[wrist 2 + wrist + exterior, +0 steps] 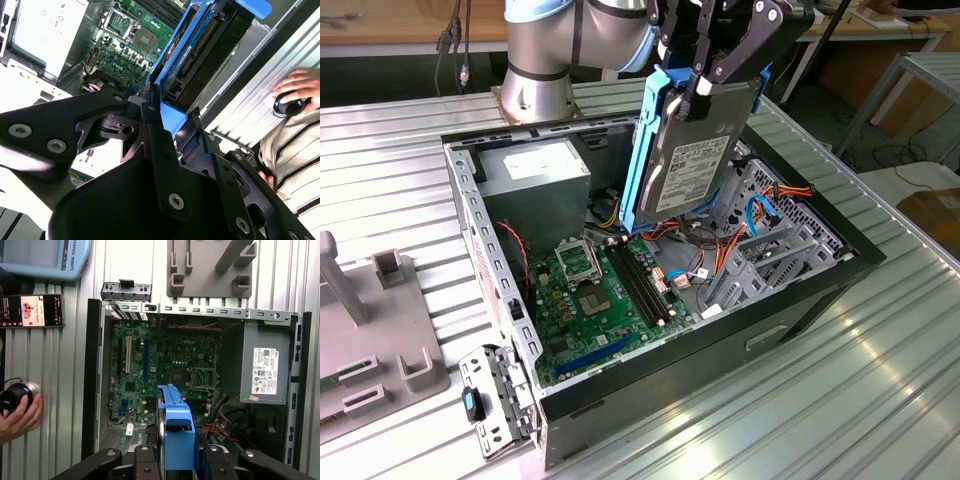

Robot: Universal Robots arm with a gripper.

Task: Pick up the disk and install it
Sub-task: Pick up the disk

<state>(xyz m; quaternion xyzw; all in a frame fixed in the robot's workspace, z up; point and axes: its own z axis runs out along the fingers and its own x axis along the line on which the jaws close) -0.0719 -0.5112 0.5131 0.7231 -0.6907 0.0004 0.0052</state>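
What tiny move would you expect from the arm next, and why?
Probably ease down toward the grey drive cage, I'd guess: the gripper holds the disk on edge above the open computer case, its lower end near the cage but not yet seated in it.

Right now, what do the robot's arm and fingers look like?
The arm is a fat, shiny silver-grey tube with a pale blue cap on its round joint. The gripper is black, built from flat, jointed bars. In the second wrist view, its fingers are long black links pinned with round silver screws.
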